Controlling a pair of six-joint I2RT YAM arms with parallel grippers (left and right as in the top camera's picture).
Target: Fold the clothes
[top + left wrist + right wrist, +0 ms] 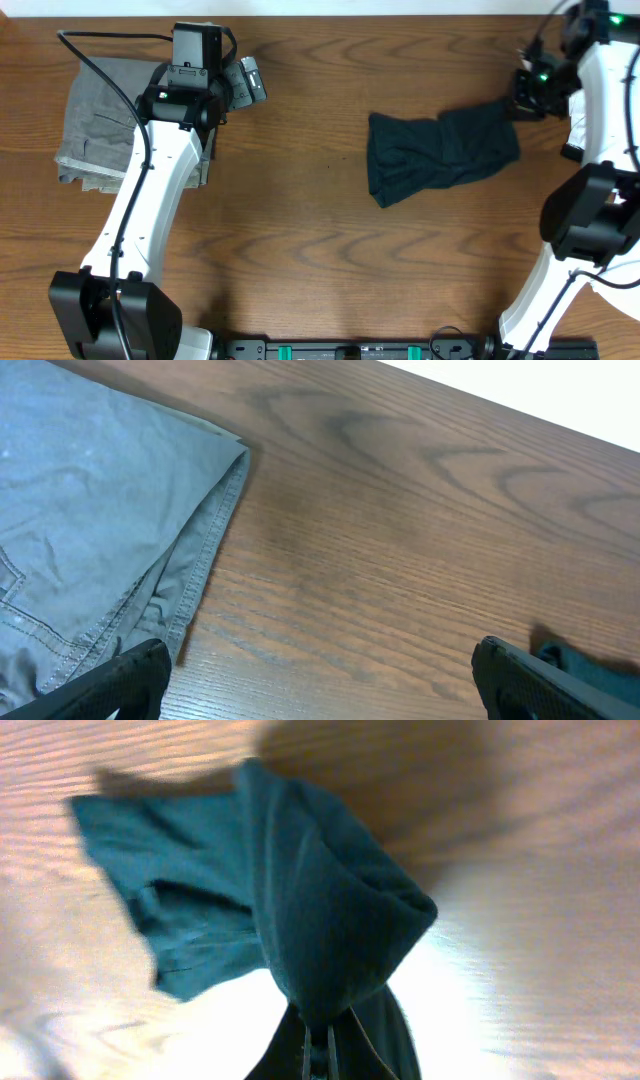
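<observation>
Dark T-shirt: we see the dark T-shirt (440, 152) crumpled on the table, with one end drawn up into the right gripper (515, 105) and the rest trailing away from it.
Right gripper: in the wrist view its fingers are pinched together on a bunched fold of the shirt.
Surface: a brown wood-grain table (300, 250), with a pale strip beyond its far edge.
Right arm: it reaches up the table's right side and bends inward at the wrist toward the cloth.
Left arm: it stretches forward over the grey trousers (90, 120), which are folded in a stack.
Left gripper: the left gripper (252, 80) has its fingers spread wide over bare wood, and the trousers' hem lies just beside one finger.
Long axis: the shirt runs crosswise from the right gripper toward the left gripper, slightly slanted, with the gripped end farther from the arm bases.
</observation>
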